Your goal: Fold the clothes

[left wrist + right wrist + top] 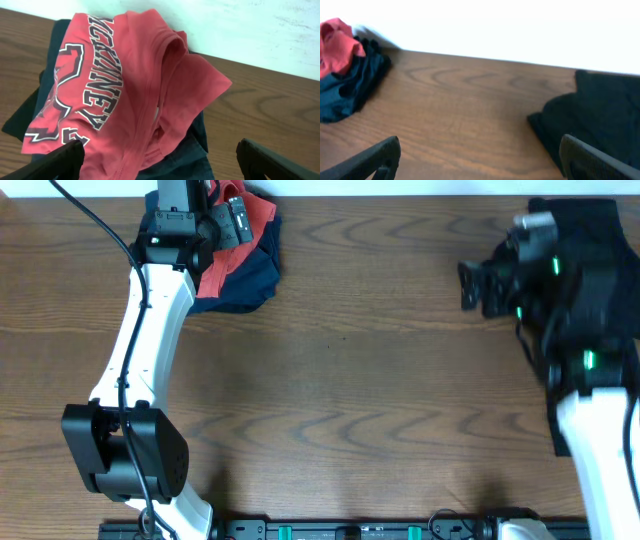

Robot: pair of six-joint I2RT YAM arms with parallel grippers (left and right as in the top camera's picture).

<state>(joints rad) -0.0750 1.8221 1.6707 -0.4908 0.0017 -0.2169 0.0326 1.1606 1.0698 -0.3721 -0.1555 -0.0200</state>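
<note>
Coral-red T-shirt [125, 85], dark block lettering: crumpled atop dark navy garment [245, 280], far-left corner of wooden desk [350, 380]. Black garment [605, 115]: desk's far-right corner. I see left fingers [55, 162] and right fingers [370, 160] spread wide, empty.

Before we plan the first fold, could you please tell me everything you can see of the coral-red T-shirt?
The coral-red T-shirt looks like soft knit cotton, with dark block lettering outlined in white. It is crumpled into loose folds, lying on top of a dark navy garment at the far edge of the table, on its left side. The open left tool hangs over it; no contact shows.
</note>
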